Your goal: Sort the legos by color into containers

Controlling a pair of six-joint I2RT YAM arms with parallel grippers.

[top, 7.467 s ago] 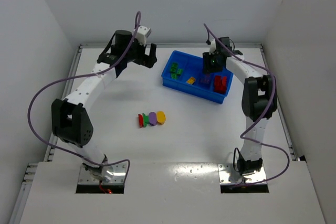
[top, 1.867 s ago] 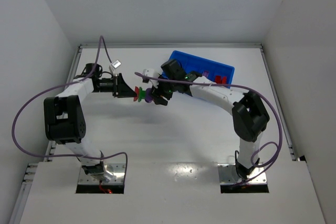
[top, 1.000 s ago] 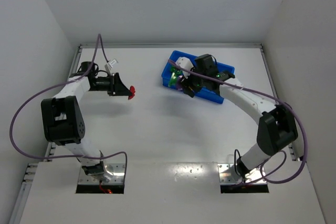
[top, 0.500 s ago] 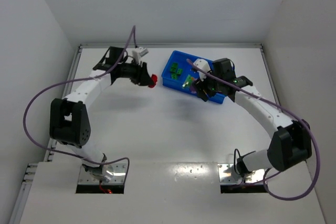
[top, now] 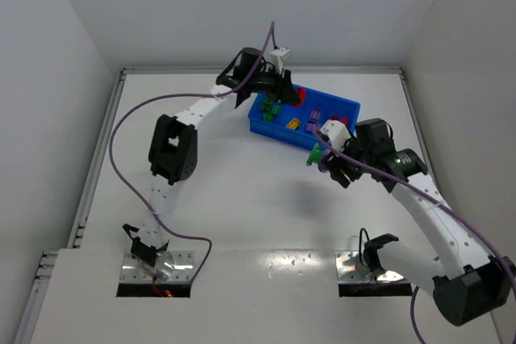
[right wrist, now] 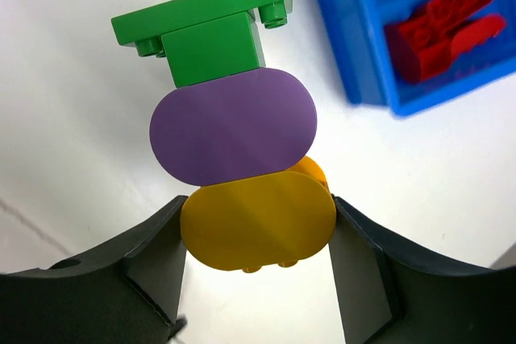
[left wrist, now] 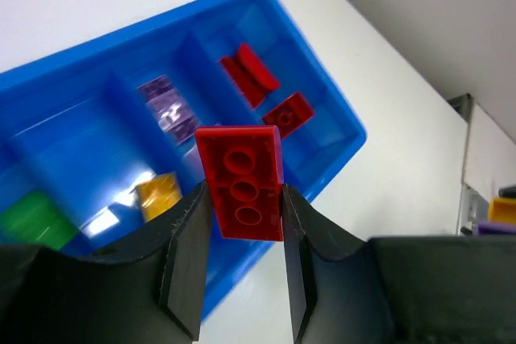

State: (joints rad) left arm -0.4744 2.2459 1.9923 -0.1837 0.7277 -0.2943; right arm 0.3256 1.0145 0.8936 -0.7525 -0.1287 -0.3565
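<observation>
- Blue bin (top: 270,129) near the far edge of the surface (top: 226,199), seen from above, already has green, yellow, purple and red bricks (top: 272,108) in separate sections. I can see no loose pieces on the surface.
- From above, the left tool (top: 289,94) hangs over the bin's far side with a red brick (top: 299,96). The right tool (top: 329,167) hovers just off the bin's near side, carrying a stack (top: 316,155).
- Left wrist view: the left tool is pinched tight on the red brick, held above the bin. The section beyond it already holds two red ones, so this piece looks ready to drop.
- Right wrist view: the right tool, partly open, grips the yellow end of the stack, with purple and green pieces joined above it. Separating these three and binning each seems to be all that remains.
</observation>
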